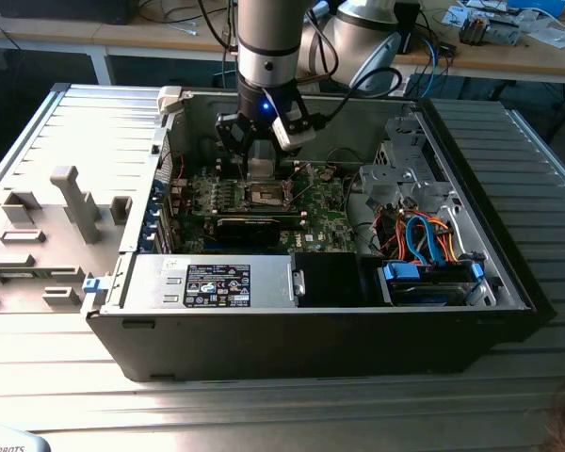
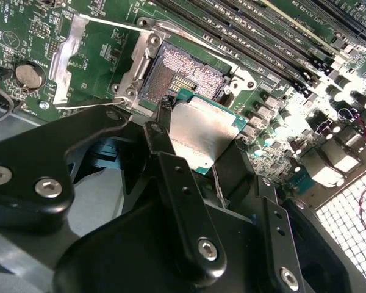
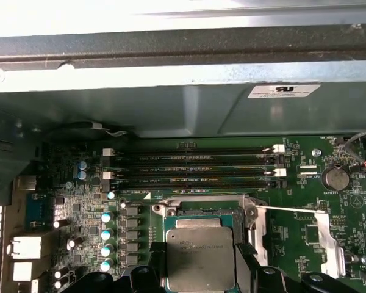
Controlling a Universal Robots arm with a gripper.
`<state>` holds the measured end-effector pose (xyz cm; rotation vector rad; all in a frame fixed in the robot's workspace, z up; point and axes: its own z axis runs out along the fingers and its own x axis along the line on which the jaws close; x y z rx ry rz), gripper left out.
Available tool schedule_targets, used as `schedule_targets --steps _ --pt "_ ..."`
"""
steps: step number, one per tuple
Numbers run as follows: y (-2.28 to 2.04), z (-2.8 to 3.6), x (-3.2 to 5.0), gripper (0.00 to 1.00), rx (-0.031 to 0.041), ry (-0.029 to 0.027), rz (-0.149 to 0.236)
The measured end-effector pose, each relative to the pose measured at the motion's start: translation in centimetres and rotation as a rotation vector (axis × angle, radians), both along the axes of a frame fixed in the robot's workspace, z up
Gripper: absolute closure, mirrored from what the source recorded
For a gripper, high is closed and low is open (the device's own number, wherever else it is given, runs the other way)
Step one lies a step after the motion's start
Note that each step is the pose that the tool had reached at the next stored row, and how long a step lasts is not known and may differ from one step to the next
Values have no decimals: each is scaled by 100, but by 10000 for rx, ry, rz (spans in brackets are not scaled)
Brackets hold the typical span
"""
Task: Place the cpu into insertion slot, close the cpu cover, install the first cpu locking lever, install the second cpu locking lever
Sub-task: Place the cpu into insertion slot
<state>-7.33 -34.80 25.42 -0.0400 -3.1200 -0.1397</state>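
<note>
My arm [image 1: 266, 47] drops straight down into the open computer case [image 1: 264, 330], with the wrist over the green motherboard [image 1: 325, 202]. My pincer [image 1: 264, 169] points downward, clamped on the edges of the cpu [image 2: 201, 131]. The cpu cover [image 2: 62, 58] lies swung open beside the pincer. The insertion slot [image 2: 180, 73] sits bare just beneath its tips.

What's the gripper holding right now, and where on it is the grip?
The gripper holds the cpu, pinched by two opposite side edges, just above the insertion slot.
</note>
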Motion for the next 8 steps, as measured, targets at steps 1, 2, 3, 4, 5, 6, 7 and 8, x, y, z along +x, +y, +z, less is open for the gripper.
schedule_targets --steps 1,2,3,4,5,6,7,8 --pt "0 -4 0 46 0 0 0" --pt "0 -7 0 46 0 0 1" --pt "0 -12 0 46 0 0 0" --pt "0 -16 0 46 0 0 -1" --pt "0 -21 0 46 0 0 0" --pt "0 -25 0 46 0 0 0" --pt "0 -34 0 46 0 0 0" --pt "0 -38 0 46 0 0 0"
